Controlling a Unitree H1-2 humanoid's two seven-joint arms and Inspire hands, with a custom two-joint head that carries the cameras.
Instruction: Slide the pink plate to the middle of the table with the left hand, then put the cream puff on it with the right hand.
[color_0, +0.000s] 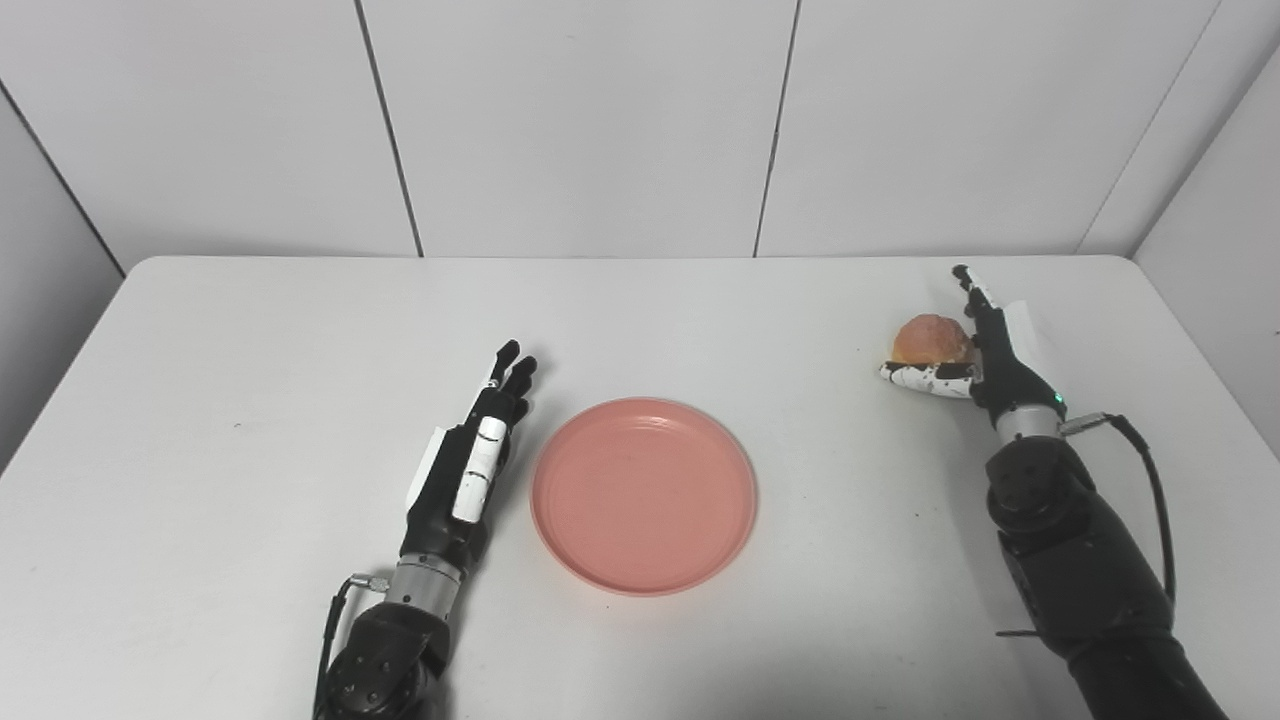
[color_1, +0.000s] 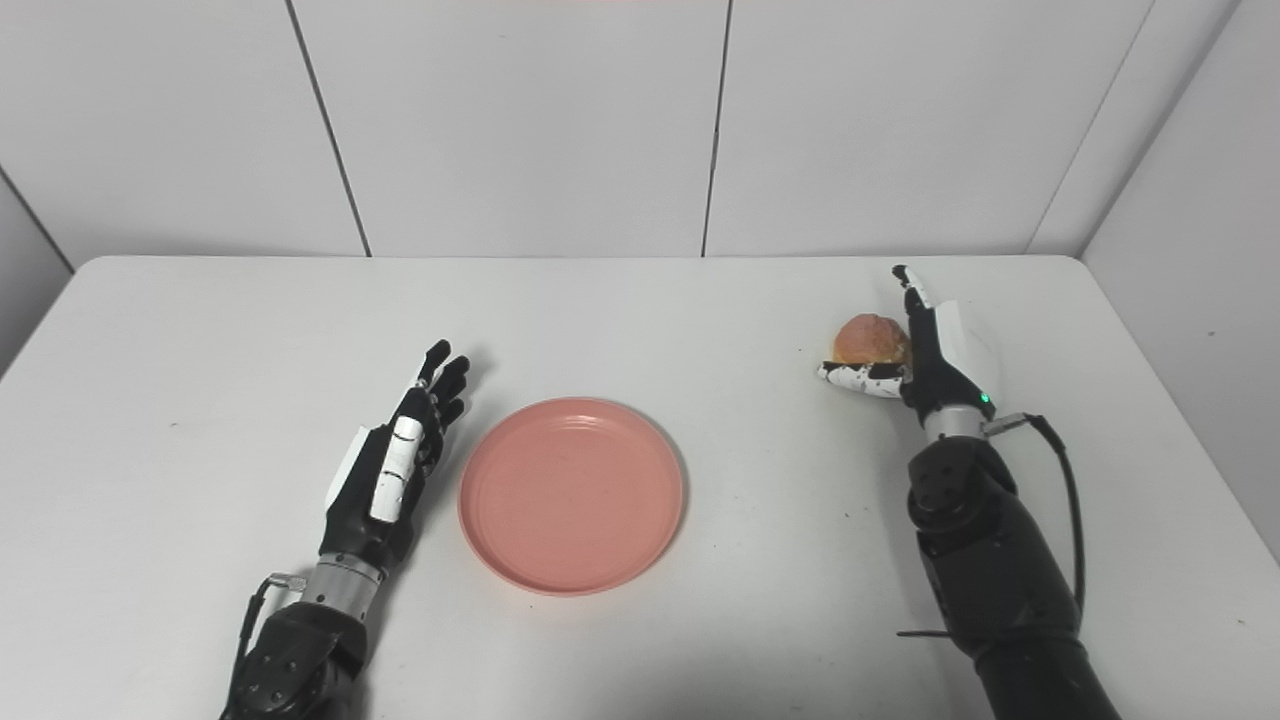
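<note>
pink plate (color_0: 643, 495) mid-table beside left hand (color_0: 465, 470), fingers spread; right hand (color_0: 985, 355) fingers open against cream puff (color_0: 930, 339).

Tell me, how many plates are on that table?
1. A single pink plate lies near the middle of the white table, just right of the left hand and empty. The cream puff sits far right, against the right hand. Nothing seems hidden.
</note>
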